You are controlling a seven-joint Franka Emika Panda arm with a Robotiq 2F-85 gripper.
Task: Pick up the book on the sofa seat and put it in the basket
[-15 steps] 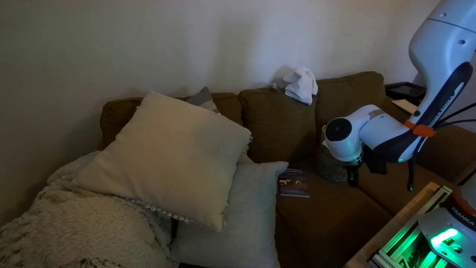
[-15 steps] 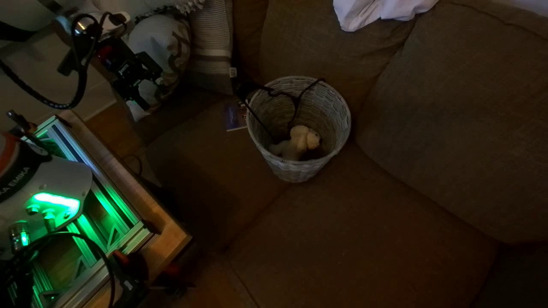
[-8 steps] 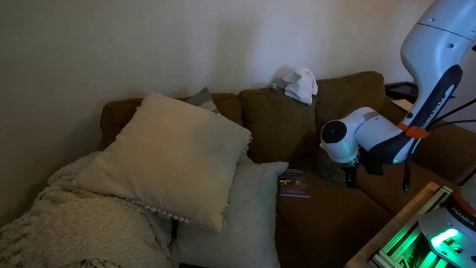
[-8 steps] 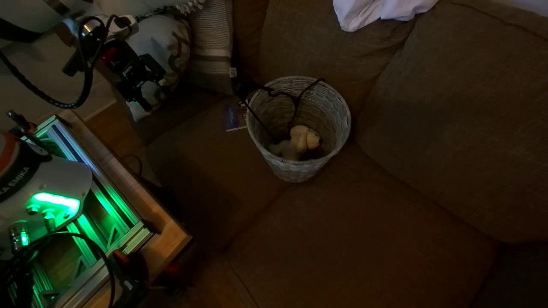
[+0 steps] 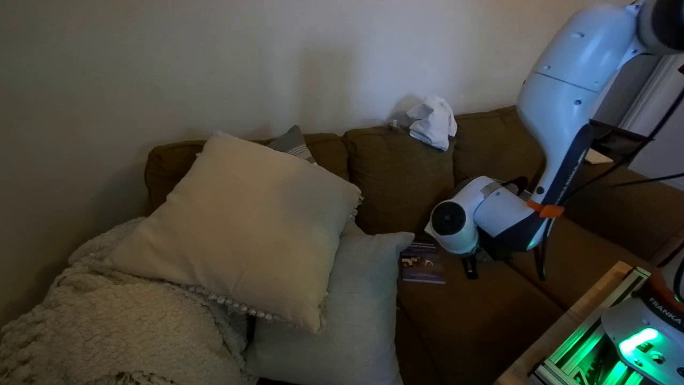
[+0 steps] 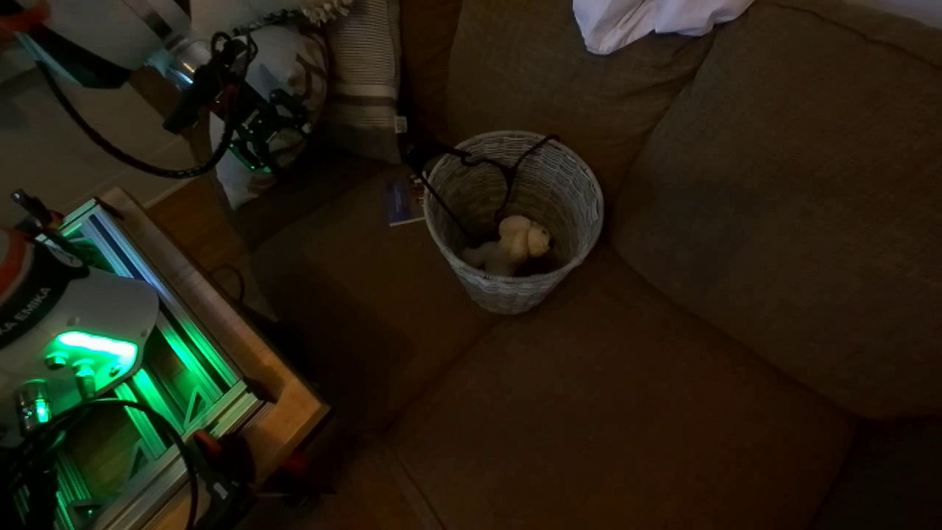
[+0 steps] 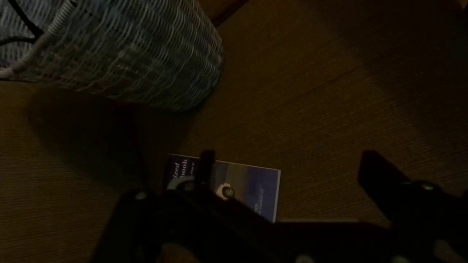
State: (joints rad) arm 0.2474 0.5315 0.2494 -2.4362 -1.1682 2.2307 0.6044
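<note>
The book [image 7: 252, 182] lies flat on the brown sofa seat [image 6: 625, 412] with its cover up, outside the basket [image 6: 515, 293] and near to it. In the wrist view the cover is dark purple at one end and blue at the other, and the printed letters "book" can be read on the purple part.

The pincer [image 7: 288, 164] hangs above the sofa seat, and its two fingers [image 7: 205, 171] stand wide apart from each other. For the wrist camera, the finger at the left of the picture covers a part of the book, but in both exterior views the pincer and the book are seen apart.

The basket is woven, of light grey colour, and it stands upright close to the back cushion [image 6: 574, 81]. Inside it lies a pale soft toy [image 6: 511, 246], together with a thin black thing [image 6: 509, 177] which reaches the rim; what this is exactly, I cannot tell. In an exterior view the arm [image 5: 553, 120] hides the most part of the basket.

A white cloth [image 5: 434, 123] hangs over the top of the same cushion. Near the book there is a grey-white pillow [image 5: 350, 315], which a bigger cream pillow [image 5: 251, 224] partly covers, next to a fluffy blanket [image 5: 101, 326]. On the base [image 6: 121, 302] of the robot a green light [image 6: 96, 348] is shining.
</note>
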